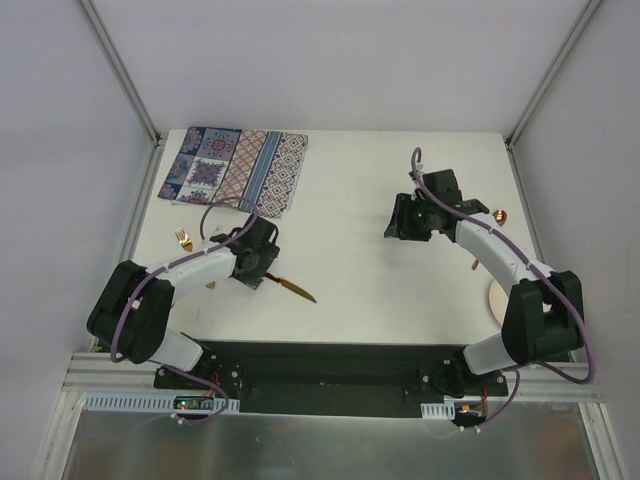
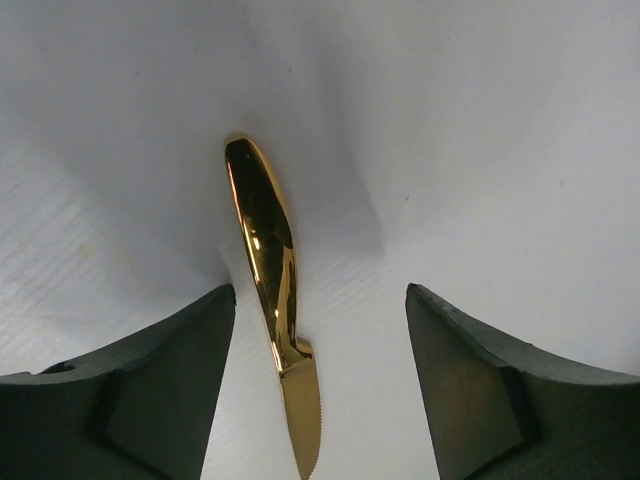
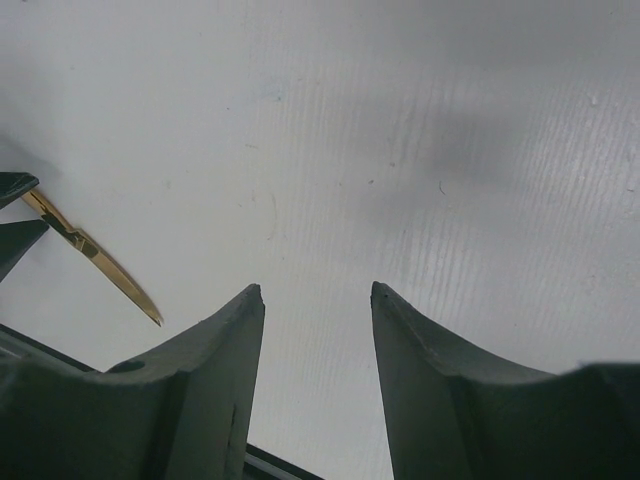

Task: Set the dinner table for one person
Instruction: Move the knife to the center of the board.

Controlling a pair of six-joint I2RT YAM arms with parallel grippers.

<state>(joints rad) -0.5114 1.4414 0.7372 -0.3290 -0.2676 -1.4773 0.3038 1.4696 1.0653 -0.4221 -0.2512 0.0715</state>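
No text can be read anywhere — no labels, numbers.

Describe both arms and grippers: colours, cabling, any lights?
The left arm and right arm both have black joints, white links and a purple cable looped alongside. The left gripper and right gripper are matte black, each with two wedge-shaped fingers. A small green light shows near the right wrist.

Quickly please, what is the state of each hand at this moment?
Left hand: open; the golden knife lies between its fingers, not gripped.
Right hand: open, holding nothing.
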